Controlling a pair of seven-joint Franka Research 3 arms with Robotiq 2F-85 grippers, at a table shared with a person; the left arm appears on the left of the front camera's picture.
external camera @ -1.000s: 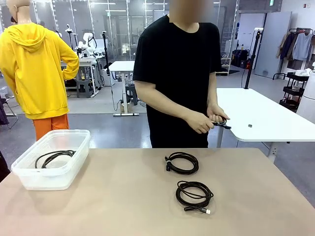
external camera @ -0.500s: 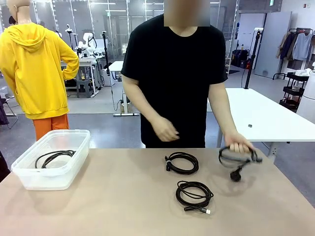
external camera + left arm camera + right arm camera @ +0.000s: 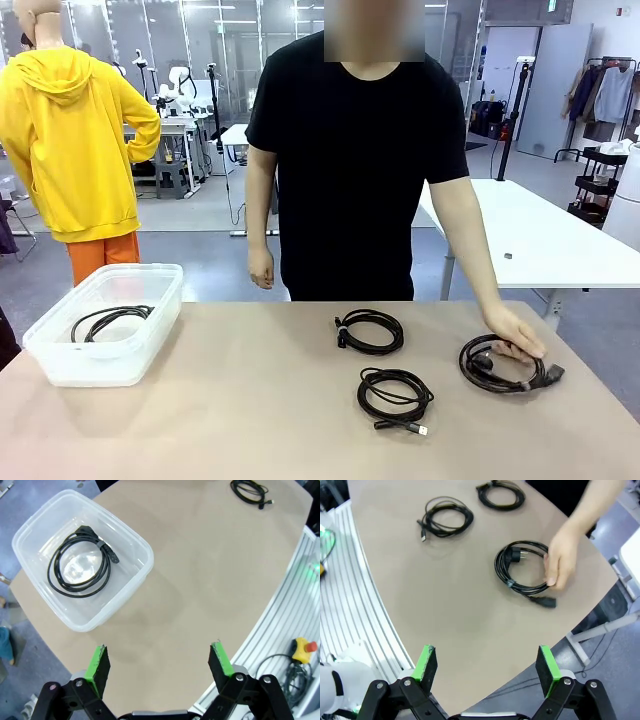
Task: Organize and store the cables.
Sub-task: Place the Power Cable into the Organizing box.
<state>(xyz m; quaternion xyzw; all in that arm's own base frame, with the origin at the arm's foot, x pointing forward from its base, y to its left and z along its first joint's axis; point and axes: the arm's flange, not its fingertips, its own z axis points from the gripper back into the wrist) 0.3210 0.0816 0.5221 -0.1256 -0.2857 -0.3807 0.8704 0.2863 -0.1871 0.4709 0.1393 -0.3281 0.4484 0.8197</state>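
Observation:
Three coiled black cables lie on the tan table: one at the middle (image 3: 370, 331) (image 3: 501, 493), one nearer me with a silver-tipped plug (image 3: 395, 395) (image 3: 445, 518) (image 3: 251, 490), and one at the right (image 3: 503, 363) (image 3: 522, 572) under the person's hand (image 3: 517, 335) (image 3: 561, 562). Another coil (image 3: 110, 321) (image 3: 82, 562) rests inside the clear plastic bin (image 3: 60, 362) (image 3: 132, 582) at the left. My left gripper (image 3: 157, 662) hangs open above the table beside the bin. My right gripper (image 3: 485, 666) hangs open above the table's right part, short of the right coil.
The person stands at the far side of the table, one arm stretched over its right end. Bare tabletop (image 3: 240, 400) lies between the bin and the coils. The table's curved edge (image 3: 385, 615) and an emergency-stop button (image 3: 304, 649) sit on my side.
The person has brought a coiled cable from in front of their body down onto the table's right end, hand still on it. Both grippers stayed open.

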